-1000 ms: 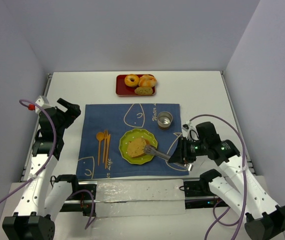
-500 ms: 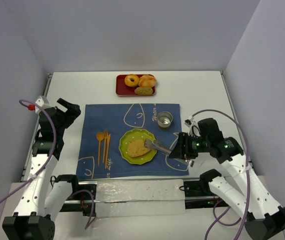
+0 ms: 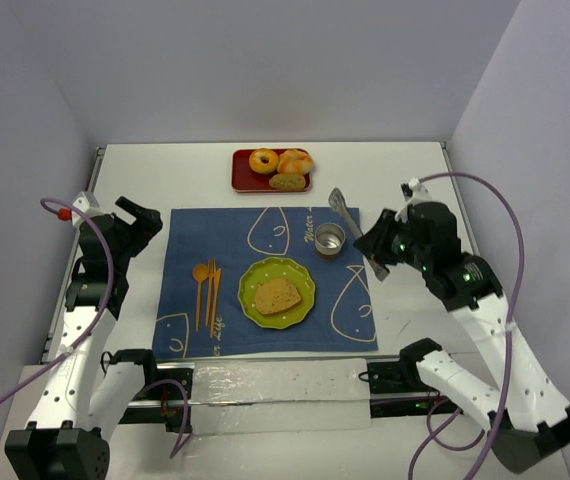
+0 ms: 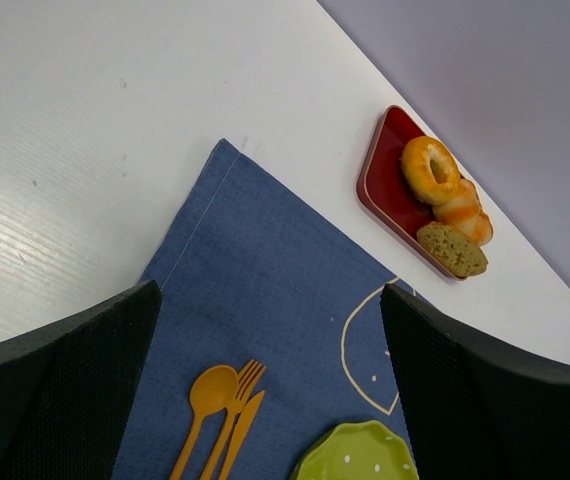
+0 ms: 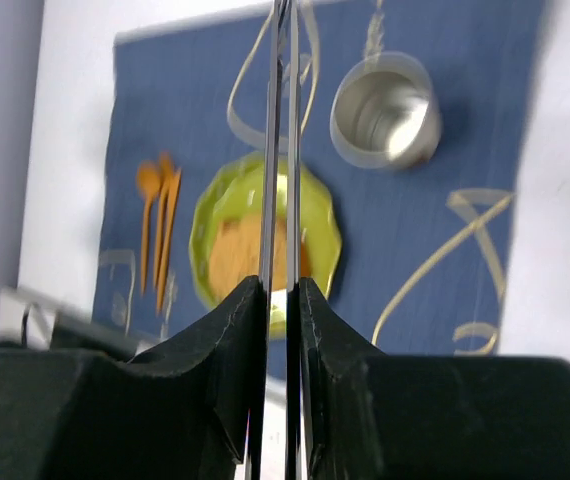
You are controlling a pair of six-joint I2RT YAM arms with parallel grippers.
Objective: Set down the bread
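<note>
- The white desk (image 3: 405, 170) carries a blue mat (image 3: 195, 230) spread over its middle, nearer the near edge than the far one.
- The right hand (image 3: 373, 243) hangs over the mat's far right corner, closed on a pair of metal tongs (image 3: 343, 208). In the wrist view the two blades lie almost together with nothing between them.
- The left hand (image 3: 137, 222) sits over bare desk by the left edge, just off the mat. Its fingers are spread wide and hold nothing.
- A red tray (image 3: 237, 172) stands near the middle of the far edge, just beyond the mat.
- A green plate (image 3: 310, 280) rests on the mat's near half, about midway between the left and right edges.
- The bread (image 3: 277, 295) lies flat on the middle of that plate. It is nearly square, its slightly longer side running roughly along the near edge, and nothing covers it.
- A metal cup (image 3: 329, 239) stands upright on the mat, just beyond the plate toward the far right corner, under the tongs.
- Orange cutlery (image 3: 206, 290) lies left of the plate, pointing at the far edge.
- A donut (image 3: 263, 160) and a bun (image 3: 295, 160) sit on the tray.
</note>
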